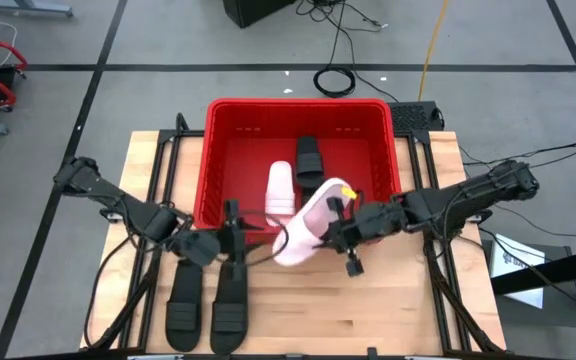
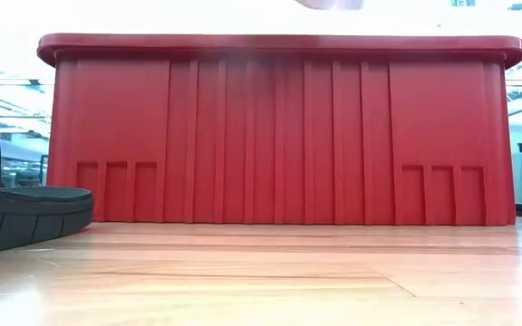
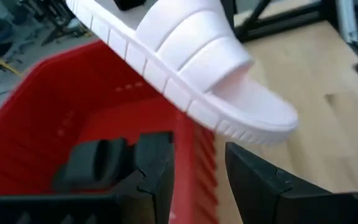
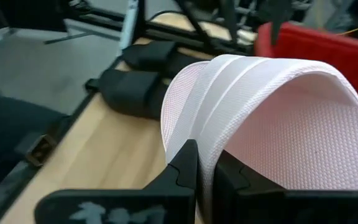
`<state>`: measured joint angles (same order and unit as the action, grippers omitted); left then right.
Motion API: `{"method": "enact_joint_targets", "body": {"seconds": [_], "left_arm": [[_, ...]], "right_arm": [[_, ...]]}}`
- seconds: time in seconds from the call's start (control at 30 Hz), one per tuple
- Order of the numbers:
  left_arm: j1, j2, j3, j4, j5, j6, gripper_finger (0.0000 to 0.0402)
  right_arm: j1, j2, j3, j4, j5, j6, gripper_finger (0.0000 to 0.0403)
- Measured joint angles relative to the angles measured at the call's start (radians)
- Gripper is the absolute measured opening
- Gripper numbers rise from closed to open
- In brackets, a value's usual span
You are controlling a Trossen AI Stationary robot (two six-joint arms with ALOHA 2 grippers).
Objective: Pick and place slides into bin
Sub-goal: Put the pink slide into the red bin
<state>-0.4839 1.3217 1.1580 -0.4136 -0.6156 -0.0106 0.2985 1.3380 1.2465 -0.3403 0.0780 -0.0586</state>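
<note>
My right tool (image 1: 340, 222) pinches the pink slide (image 1: 306, 228) by its strap, over the bin's (image 1: 298, 108) six-o'clock rim. Left tool (image 1: 230, 240) is spread, empty. Release early and I reckon it tips onto the tabletop (image 1: 388, 310).

- Red bin (image 1: 226, 135) — large, rectangular, at the table's far middle; inside lie one pale slide (image 1: 281, 187) and one black slide (image 1: 310, 161).
- Second pale slide (image 1: 306, 232) — tilted, raised over the bin's near rim.
- Two black slides (image 1: 206, 303) lie side by side on the table, near the front.

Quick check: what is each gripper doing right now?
Left gripper: open, empty, by the bin's front wall.
Right gripper: shut on the pale slide's strap, held over the bin's front rim.
</note>
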Motion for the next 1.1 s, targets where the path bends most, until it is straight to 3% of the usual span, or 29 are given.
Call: {"method": "enact_joint_targets", "body": {"seconds": [0.37, 0.7, 1.1], "left_arm": [[0.176, -0.081, 0.0, -0.035, 0.091, 0.08, 0.0145], [0.377, -0.158, 0.0, -0.056, 0.263, 0.222, 0.0145], [0.592, -0.179, 0.0, -0.054, 0.467, 0.257, 0.0145]], "right_arm": [[-0.191, -0.048, 0.0, -0.066, -0.021, -0.072, 0.0006], [-0.399, -0.047, 0.0, -0.045, -0.194, -0.164, 0.0006], [-0.664, -0.049, 0.0, -0.031, -0.487, -0.247, 0.0006]]}}
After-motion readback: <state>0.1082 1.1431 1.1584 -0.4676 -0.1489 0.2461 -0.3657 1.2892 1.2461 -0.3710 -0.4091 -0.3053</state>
